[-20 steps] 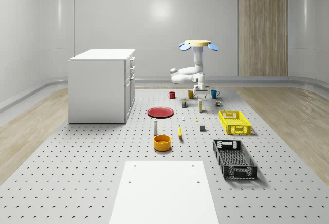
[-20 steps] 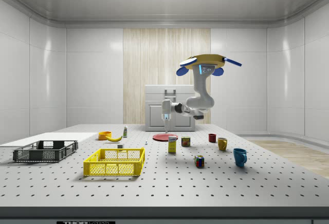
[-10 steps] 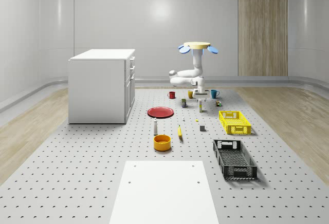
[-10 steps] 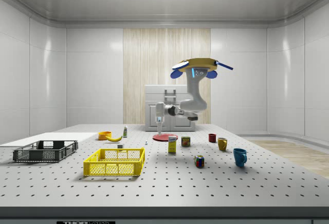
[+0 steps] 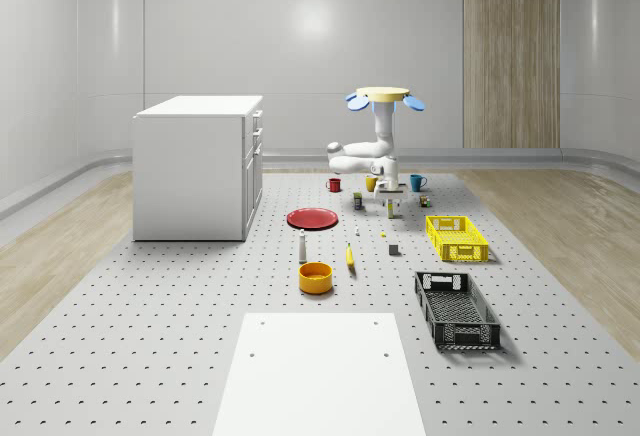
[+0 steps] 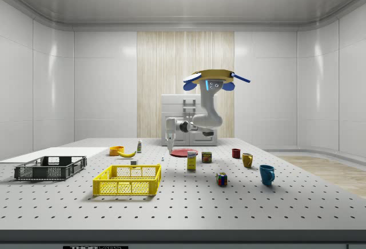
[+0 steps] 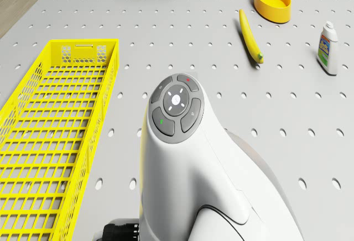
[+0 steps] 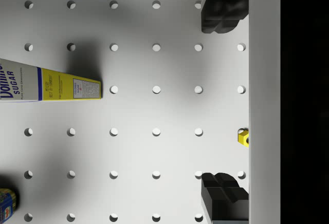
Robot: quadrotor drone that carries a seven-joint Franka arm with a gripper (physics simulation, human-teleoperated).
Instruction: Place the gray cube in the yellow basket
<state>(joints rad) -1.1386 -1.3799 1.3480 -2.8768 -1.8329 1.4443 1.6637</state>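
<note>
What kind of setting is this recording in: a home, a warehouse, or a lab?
Most likely a simulated robotics test lab. A large perforated gray floor plate carries scattered small props such as a yellow basket and a banana, inside bare glossy white walls. A drone with an arm hovers over the props.

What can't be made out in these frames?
1. Small gray cube: too small in the whole-scene view to judge its orientation.
2. Yellow mesh basket: the drone view's edge cuts one end; the white arm hides the floor beside it.
3. Small yellow block: wrist view, half hidden behind a white strip, unidentifiable.
4. Yellow-and-white sugar box: cut by the wrist view's edge.
5. Open tool under the hovering drone: its height above the table is too small to judge in the side view.
</note>
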